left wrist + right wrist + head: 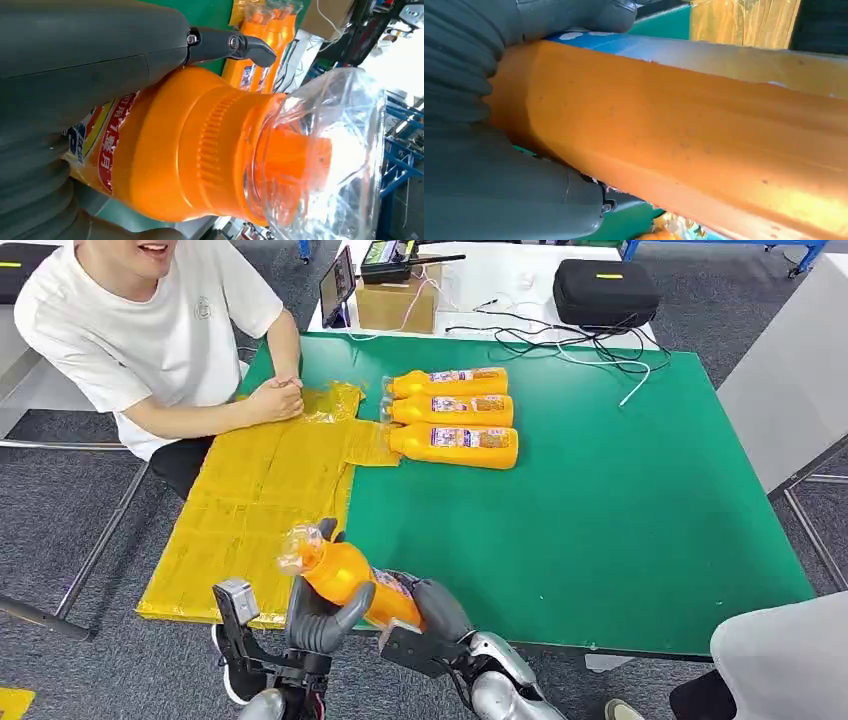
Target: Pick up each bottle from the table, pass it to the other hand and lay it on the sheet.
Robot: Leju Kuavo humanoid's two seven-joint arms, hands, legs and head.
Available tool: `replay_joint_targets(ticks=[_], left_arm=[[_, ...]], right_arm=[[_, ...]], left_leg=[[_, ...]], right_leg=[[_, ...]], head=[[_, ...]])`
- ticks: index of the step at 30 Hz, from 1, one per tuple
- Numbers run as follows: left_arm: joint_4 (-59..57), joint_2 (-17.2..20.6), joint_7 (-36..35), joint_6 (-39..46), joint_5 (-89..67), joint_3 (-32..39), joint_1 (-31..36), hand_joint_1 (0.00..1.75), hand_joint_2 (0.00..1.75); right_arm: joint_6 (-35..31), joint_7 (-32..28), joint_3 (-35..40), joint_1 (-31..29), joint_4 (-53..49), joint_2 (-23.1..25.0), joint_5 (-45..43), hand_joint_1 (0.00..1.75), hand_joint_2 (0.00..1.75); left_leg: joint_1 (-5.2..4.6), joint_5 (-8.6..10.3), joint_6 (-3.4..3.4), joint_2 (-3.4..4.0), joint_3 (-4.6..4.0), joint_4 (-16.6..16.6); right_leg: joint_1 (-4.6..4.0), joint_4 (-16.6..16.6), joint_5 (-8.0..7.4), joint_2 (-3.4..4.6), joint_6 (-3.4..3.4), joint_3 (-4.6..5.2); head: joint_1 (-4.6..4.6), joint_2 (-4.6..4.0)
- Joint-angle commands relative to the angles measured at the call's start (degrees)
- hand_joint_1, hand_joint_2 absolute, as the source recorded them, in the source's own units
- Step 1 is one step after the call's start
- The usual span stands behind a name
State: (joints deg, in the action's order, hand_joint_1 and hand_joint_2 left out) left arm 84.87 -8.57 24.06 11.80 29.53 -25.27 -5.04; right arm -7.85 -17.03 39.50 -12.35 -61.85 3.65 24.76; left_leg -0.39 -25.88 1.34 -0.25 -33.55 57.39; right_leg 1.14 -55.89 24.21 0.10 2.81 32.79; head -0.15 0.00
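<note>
Gripped orange bottle (pixel 345 578) between left hand (pixel 322 618) fingers and right hand (pixel 432 612) fingers — only the right closed on it, above yellow sheet (pixel 250 510) edge.

The held bottle (pixel 345 580) is glossy orange plastic with a ribbed collar and a clear crinkly film over its cap; its printed label looks like slick paper. The three bottles (pixel 455 418) at twelve o'clock look the same (shiny, film-wrapped necks). The sheet (pixel 250 510) is wrinkled yellow plastic, and the table (pixel 620 510) is matt green. Both hands, left (pixel 325 618) and right (pixel 440 612), wear matt grey rubbery covers.
</note>
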Motion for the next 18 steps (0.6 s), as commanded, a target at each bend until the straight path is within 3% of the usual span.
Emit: replay_joint_targets(ticks=[1,4,5,6,7,18], left_arm=[[-7.9,1.1,-1.6,-3.4,2.3,-1.5,2.5,0.0,1.75],[-11.6,0.3,-0.1,-0.4,-0.1,-1.0,3.9,0.03,1.75],[-12.2,0.1,-0.2,-0.4,0.3,-0.7,4.2,1.15,1.75],[-12.3,-0.1,-0.4,-0.5,1.0,-0.2,4.1,1.55,1.75],[-11.7,-0.2,-0.3,-0.7,1.4,0.1,4.0,1.75,1.75],[-7.3,-1.0,0.0,-0.7,4.5,1.8,3.5,1.75,1.75]], right_arm=[[0.5,-1.4,4.4,-3.4,0.9,-0.4,-1.0,1.75,1.75],[0.4,-1.8,4.6,-3.4,0.6,-0.1,-2.1,1.75,1.75],[0.3,-2.2,4.6,-3.4,0.4,0.0,-2.5,1.75,1.75],[0.0,-2.5,4.4,-3.3,0.3,0.3,-3.0,1.75,1.75],[-0.2,-2.8,4.3,-3.3,0.2,0.5,-3.6,1.75,1.75],[-2.2,-7.6,1.5,-2.0,-5.9,2.5,-10.9,1.75,1.75]], left_leg=[[0.04,-0.04,-0.09,0.07,0.16,0.0],[0.03,-0.02,-0.07,0.06,0.14,-0.1],[0.07,-0.06,-0.11,0.07,0.19,0.0],[0.03,-0.02,-0.08,0.05,0.13,0.0],[0.08,-0.05,-0.11,0.07,0.22,-0.1],[0.03,-0.05,-0.08,0.11,0.0,0.0]], right_leg=[[-0.05,0.1,0.02,0.05,-0.11,-0.15],[-0.03,0.0,0.01,0.04,-0.09,-0.13],[-0.08,0.0,0.03,0.04,-0.14,-0.19],[-0.04,0.0,0.01,0.03,-0.1,-0.12],[-0.09,0.1,0.02,0.04,-0.15,-0.22],[-0.04,-0.1,0.02,0.1,-0.09,0.01]], head=[[0.02,0.02],[0.0,0.0],[0.0,0.0],[0.02,0.0],[0.0,0.0],[0.02,0.0]])
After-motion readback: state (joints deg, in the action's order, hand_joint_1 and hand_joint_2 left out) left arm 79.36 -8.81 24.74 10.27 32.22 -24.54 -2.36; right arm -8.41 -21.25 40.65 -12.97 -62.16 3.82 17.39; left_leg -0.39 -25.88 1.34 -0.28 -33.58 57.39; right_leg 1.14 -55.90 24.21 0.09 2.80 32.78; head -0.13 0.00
